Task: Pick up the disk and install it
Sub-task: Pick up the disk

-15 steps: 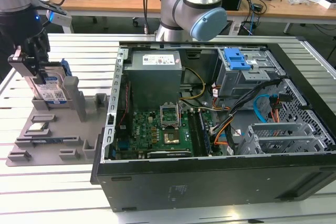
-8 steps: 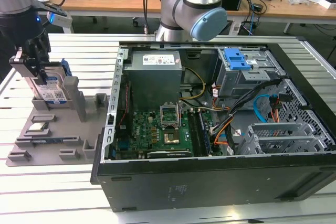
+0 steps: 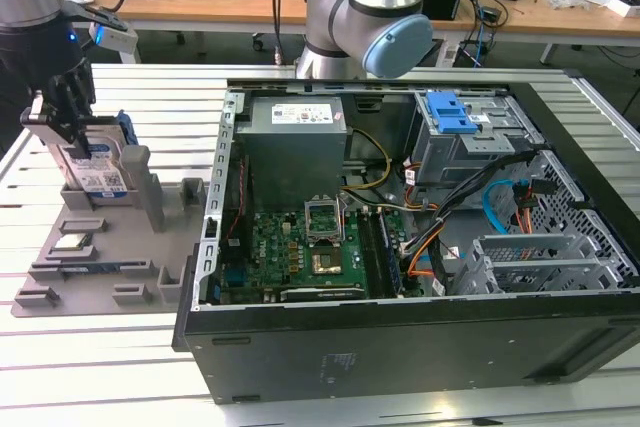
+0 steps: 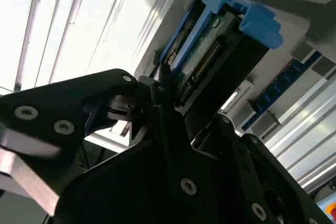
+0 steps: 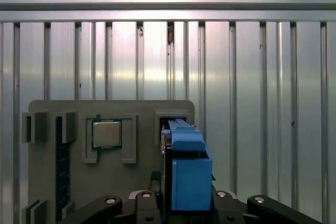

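Note:
The disk [image 3: 97, 175] is a silver drive with a blue-and-white label in a bright blue bracket. It stands on edge in a slot of the grey holder plate [image 3: 150, 247], at the exterior view's left. My gripper [image 3: 62, 129] comes down on its upper part. In the first wrist view the gripper [image 5: 181, 205] has a black finger on each side of the disk's blue bracket [image 5: 186, 182]. The second wrist view shows the disk [image 4: 210, 56] edge-on between the dark fingers [image 4: 160, 98]. The gripper is closing on it.
An open computer case [image 3: 400, 347] lies to the exterior view's right, with a motherboard [image 3: 300, 247], cables and a drive cage carrying a blue latch [image 3: 450, 112]. The holder plate also carries a square silver chip [image 5: 106, 133] and a blue memory stick [image 5: 63, 156]. Ribbed aluminium table [image 5: 252, 77] surrounds it.

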